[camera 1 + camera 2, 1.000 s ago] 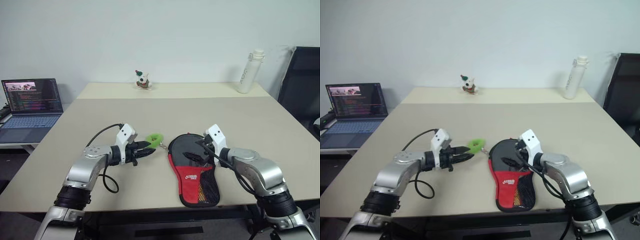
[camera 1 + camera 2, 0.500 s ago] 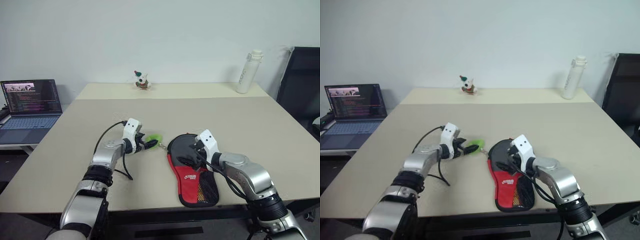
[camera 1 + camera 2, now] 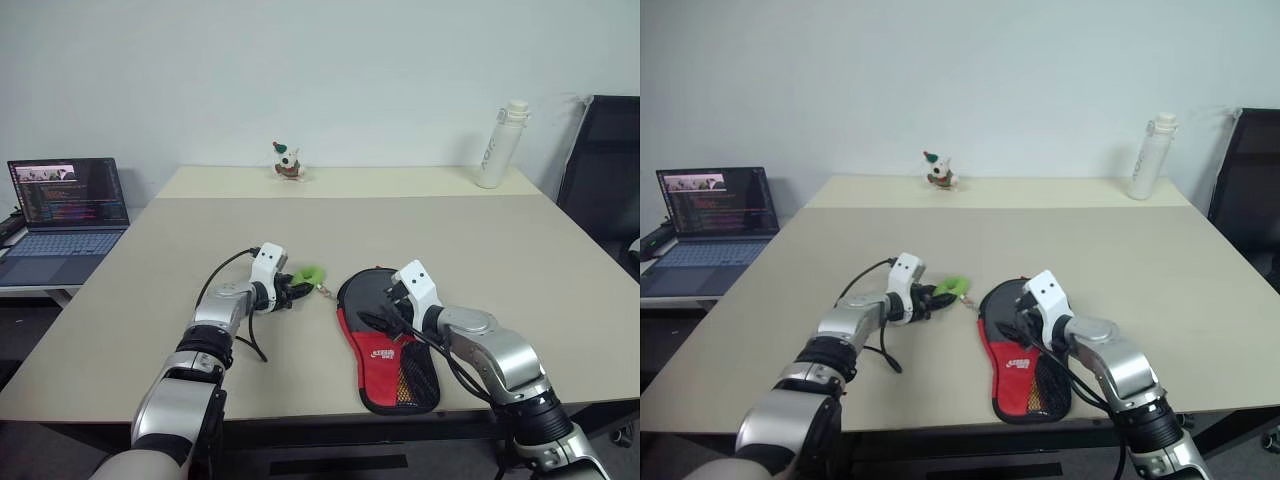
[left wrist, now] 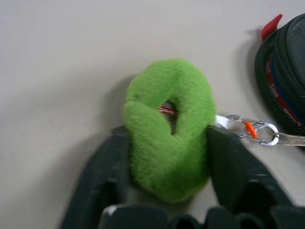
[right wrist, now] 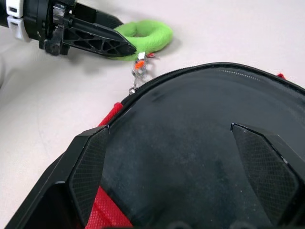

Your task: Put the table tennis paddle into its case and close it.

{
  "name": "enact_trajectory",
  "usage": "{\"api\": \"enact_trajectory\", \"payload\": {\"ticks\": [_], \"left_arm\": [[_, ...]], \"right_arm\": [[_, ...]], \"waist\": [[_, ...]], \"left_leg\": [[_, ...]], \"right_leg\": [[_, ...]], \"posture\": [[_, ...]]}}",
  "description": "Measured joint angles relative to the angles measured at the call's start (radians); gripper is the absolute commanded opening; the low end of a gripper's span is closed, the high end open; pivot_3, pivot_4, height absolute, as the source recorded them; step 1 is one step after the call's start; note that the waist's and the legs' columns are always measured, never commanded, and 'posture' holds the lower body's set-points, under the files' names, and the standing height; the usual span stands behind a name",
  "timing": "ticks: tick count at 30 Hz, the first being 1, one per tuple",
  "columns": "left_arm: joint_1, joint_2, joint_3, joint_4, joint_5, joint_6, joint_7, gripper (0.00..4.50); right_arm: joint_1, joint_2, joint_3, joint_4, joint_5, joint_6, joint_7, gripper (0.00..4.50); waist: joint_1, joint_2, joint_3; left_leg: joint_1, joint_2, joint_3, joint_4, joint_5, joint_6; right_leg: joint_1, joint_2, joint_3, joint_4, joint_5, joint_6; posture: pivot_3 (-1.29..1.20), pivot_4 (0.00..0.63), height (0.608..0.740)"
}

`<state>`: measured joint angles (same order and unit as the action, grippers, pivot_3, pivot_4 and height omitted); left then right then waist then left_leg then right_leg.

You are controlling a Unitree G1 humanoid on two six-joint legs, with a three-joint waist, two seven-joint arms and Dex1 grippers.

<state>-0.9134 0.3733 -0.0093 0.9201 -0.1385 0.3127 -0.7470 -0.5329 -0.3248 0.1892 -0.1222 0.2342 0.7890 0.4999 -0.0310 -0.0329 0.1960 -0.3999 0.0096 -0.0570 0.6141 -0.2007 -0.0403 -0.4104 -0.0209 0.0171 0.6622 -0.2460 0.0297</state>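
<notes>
So the left gripper [image 4: 169, 157] has its two fingers pinched on the green fuzzy charm [image 4: 169, 124], which clips to the case [image 3: 388, 340] lying just to its right. The case's long axis runs near-to-far, round end far, its dark grey cover [image 5: 200, 157] showing. The right gripper [image 5: 183, 176] hovers wide open over it, holding nothing. Plain beige table [image 3: 480, 240], with a laptop [image 3: 65, 215] far left and a bottle [image 3: 497, 143] far right.
</notes>
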Motion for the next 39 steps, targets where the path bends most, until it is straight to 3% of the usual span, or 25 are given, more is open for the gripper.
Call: {"api": "enact_trajectory", "payload": {"ticks": [3, 5, 16, 29, 39], "left_arm": [[0.014, -0.007, 0.007, -0.027, -0.001, 0.018, -0.01, 0.38], [0.021, -0.01, 0.013, -0.042, -0.001, 0.03, -0.009, 0.06], [0.028, -0.02, 0.021, -0.089, 0.003, 0.074, 0.039, 0.06], [-0.239, -0.067, 0.015, 0.376, 0.12, -0.152, 0.255, 0.06], [-0.324, -0.136, 0.013, 0.461, 0.232, -0.216, 0.425, 0.06]], "right_arm": [[-0.01, 0.019, 0.001, 0.02, -0.008, 0.0, 0.0, 4.5], [-0.021, 0.031, 0.005, 0.035, -0.012, 0.0, 0.001, 4.5], [-0.044, 0.08, 0.05, 0.182, -0.058, -0.068, 0.012, 4.5], [0.008, 0.084, 0.08, 0.123, -0.059, -0.054, 0.03, 4.5], [0.038, 0.086, 0.104, 0.05, -0.061, 0.007, 0.022, 4.5]], "waist": [[0.0, 0.0, 0.0], [-0.001, 0.0, 0.0], [-0.001, -0.001, 0.0], [-0.026, -0.003, -0.002], [-0.034, -0.004, -0.002]], "left_leg": [[0.0, 0.0, 0.0, 0.0, 0.0, 0.0], [0.001, 0.0, 0.0, 0.0, 0.0, 0.0], [0.002, 0.0, 0.0, 0.0, 0.0, 0.0], [0.004, 0.001, 0.0, 0.001, 0.0, 0.0], [0.007, 0.002, 0.001, 0.001, 0.001, -0.001]], "right_leg": [[0.0, 0.0, 0.0, 0.0, 0.0, 0.0], [0.0, 0.0, 0.0, 0.001, 0.0, 0.0], [0.001, 0.0, 0.0, 0.001, 0.0, 0.0], [0.002, 0.002, 0.0, 0.003, 0.001, 0.001], [0.004, 0.002, 0.001, 0.002, 0.004, 0.003]], "posture": [[0.0, 0.15, 0.74], [0.0, 0.15, 0.74], [0.0, 0.15, 0.74], [0.0, 0.15, 0.74], [0.0, 0.15, 0.74]]}}
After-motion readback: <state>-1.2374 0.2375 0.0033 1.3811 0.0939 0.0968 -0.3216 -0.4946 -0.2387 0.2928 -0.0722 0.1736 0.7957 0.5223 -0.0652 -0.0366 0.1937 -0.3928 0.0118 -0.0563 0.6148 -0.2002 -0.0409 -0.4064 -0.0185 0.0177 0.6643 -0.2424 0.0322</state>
